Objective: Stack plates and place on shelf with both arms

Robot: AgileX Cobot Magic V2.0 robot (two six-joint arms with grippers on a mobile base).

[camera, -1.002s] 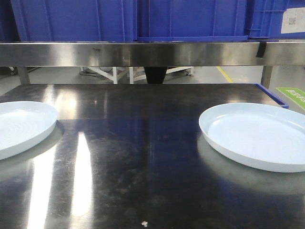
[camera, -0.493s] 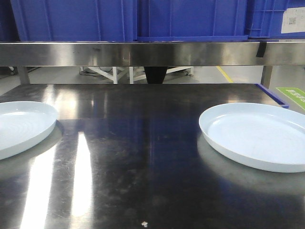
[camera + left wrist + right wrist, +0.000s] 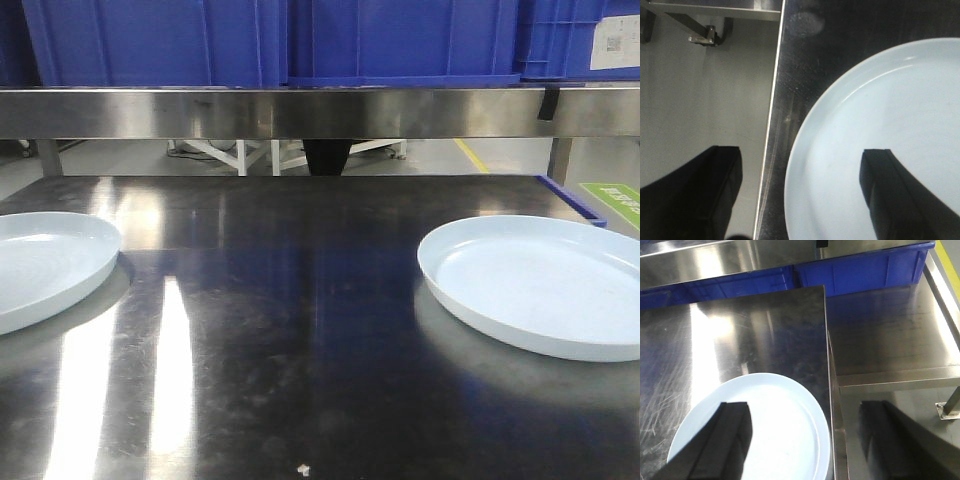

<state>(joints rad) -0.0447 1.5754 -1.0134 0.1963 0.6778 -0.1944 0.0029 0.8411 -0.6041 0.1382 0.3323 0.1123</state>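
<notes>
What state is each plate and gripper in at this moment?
Left plate: flat on the table, unstacked.
Right plate: flat on the table, unstacked.
Left gripper: open, astride the left plate's rim.
Right gripper: open, raised clear of the right plate.

Your left plate and right plate lie flat on the bench, well apart, unstacked. Both are pale blue-white, glossy, round and shallow, with raised rims.

Dark steel table, two pale plates well apart, left plate, right plate
</notes>
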